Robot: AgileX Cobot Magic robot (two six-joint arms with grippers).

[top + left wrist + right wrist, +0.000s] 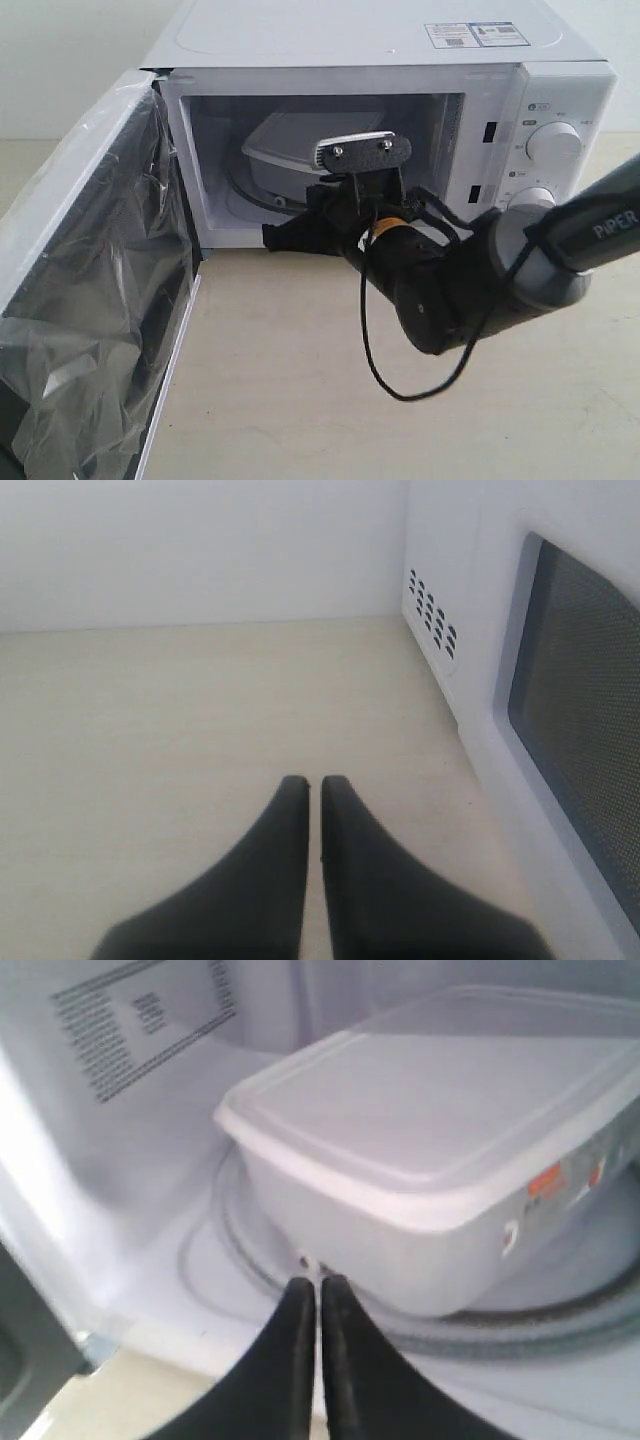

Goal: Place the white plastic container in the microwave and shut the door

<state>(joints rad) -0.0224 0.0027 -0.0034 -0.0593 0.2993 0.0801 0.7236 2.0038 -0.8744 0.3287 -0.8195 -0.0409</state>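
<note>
The white plastic container (290,145) sits with its lid on, on the glass turntable (235,1250) inside the microwave (350,40). In the right wrist view the container (430,1120) is at the upper right. My right gripper (318,1282) is shut and empty, its tips just short of the tub's near corner, over the turntable's rim. In the exterior view this gripper (285,236) is at the cavity's front sill. The door (90,300) stands wide open on the left, draped in clear film. My left gripper (314,780) is shut and empty above the bare tabletop; the exterior view does not show it.
Beside my left gripper are the microwave's side vents (432,615) and the door's dark mesh window (580,730). Two dials (553,143) sit on the right panel. A black cable (400,390) loops down from the right arm over the beige table (280,400).
</note>
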